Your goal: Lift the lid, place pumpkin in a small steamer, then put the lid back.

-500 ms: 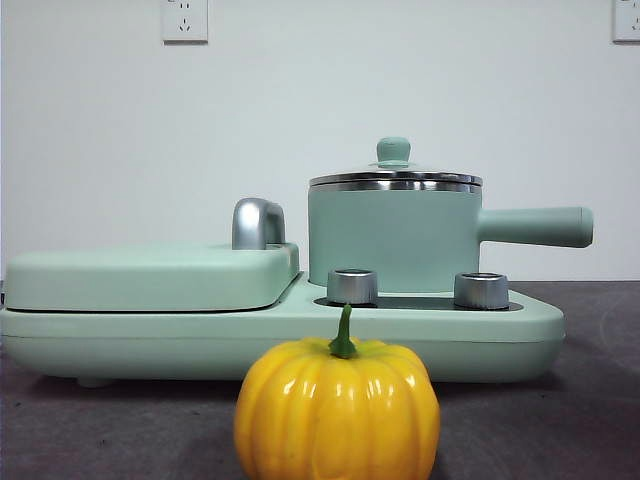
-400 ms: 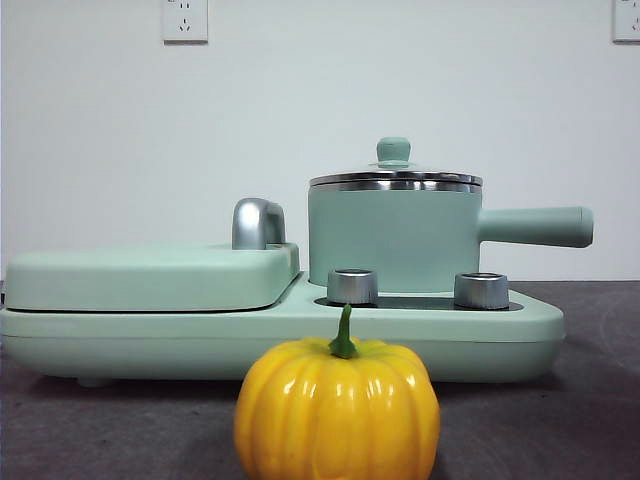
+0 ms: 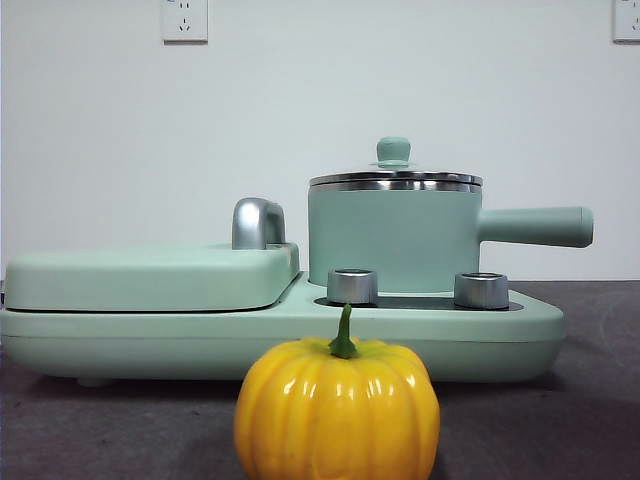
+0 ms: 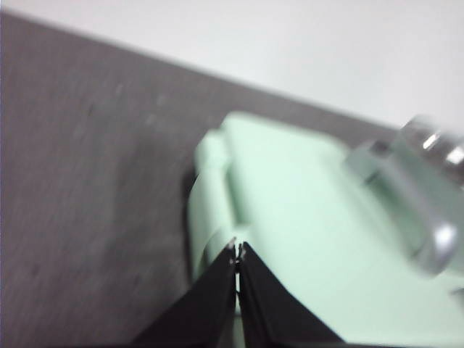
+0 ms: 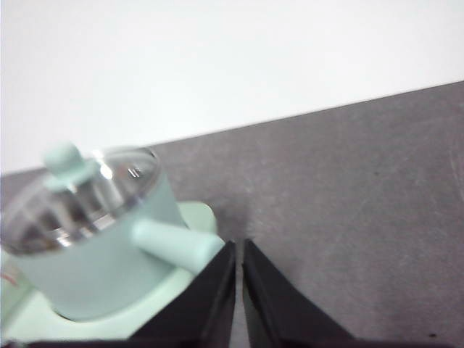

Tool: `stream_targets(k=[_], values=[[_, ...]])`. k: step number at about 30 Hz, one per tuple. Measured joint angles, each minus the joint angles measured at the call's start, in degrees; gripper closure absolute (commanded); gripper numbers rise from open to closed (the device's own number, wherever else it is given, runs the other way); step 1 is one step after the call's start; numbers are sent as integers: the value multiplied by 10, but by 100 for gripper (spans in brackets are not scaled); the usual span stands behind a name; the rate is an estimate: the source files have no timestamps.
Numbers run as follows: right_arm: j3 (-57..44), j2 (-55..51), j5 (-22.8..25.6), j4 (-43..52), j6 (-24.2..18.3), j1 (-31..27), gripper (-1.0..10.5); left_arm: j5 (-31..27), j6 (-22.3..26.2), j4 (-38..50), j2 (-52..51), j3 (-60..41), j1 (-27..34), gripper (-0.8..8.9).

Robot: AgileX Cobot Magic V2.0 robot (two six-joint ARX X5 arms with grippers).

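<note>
The yellow-orange pumpkin [image 3: 337, 408] stands on the grey table at the front, before the mint-green base. Behind it the small steamer [image 3: 392, 237] sits on the base with its long handle [image 3: 535, 226] pointing right. The glass lid [image 3: 395, 178] with its mint knob [image 3: 393, 150] rests on the pot; the right wrist view shows the lid [image 5: 76, 196] too. My right gripper [image 5: 238, 246] is shut and empty, hovering off the end of the pot's handle [image 5: 174, 243]. My left gripper [image 4: 237, 250] is shut and empty above the end of the flat mint cover [image 4: 304, 239]. Neither arm shows in the front view.
The wide mint-green base [image 3: 280, 335] carries two silver knobs [image 3: 352, 286] and a flat cover [image 3: 150, 275] with a chrome handle [image 3: 257, 222]. Grey tabletop [image 5: 362, 196] stretches beside the steamer. A white wall with sockets [image 3: 185, 20] stands behind.
</note>
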Motion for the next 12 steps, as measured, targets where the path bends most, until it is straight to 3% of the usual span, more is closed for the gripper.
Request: stream_targets(k=[6,12], values=[[126,61,-53,-99,26,3,932,14,-5,-51,74,115,-17,806],[247,137,-152,-182,23,3,932,73,23,-111,180,239,-30,807]])
